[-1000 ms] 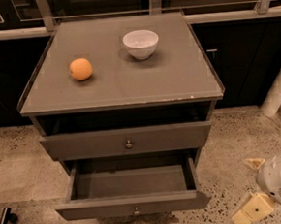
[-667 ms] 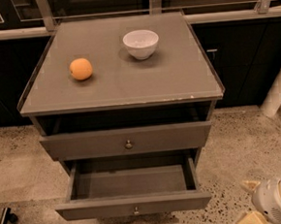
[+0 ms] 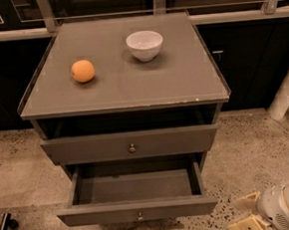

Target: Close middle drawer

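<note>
Grey-brown middle drawer [image 3: 137,211] stands pulled out at lower centre; the claw [image 3: 246,214], seemingly released and empty, hangs at lower right, apart from it. An off-centre push could skew and jam it.

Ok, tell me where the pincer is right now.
In the camera view the pincer is in the bottom right corner, against the speckled floor, just right of the pulled-out middle drawer and not touching it.
</note>
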Action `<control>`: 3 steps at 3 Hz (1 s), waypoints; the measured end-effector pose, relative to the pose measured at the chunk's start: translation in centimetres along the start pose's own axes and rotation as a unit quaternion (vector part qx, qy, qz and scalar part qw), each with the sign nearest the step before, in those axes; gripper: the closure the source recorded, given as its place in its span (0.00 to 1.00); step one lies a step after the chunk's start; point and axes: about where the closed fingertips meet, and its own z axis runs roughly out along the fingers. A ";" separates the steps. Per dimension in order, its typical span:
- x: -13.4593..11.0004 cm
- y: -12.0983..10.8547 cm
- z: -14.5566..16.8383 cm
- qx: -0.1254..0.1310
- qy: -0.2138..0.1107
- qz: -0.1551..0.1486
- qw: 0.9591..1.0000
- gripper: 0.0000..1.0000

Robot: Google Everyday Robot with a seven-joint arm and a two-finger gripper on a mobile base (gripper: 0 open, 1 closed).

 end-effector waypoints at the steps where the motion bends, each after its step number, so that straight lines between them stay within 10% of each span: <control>1: 0.0 0.0 0.0 0.000 0.000 0.000 1.000 0.64; 3: 0.9 -1.8 1.9 -0.015 -0.008 0.014 1.000 1.00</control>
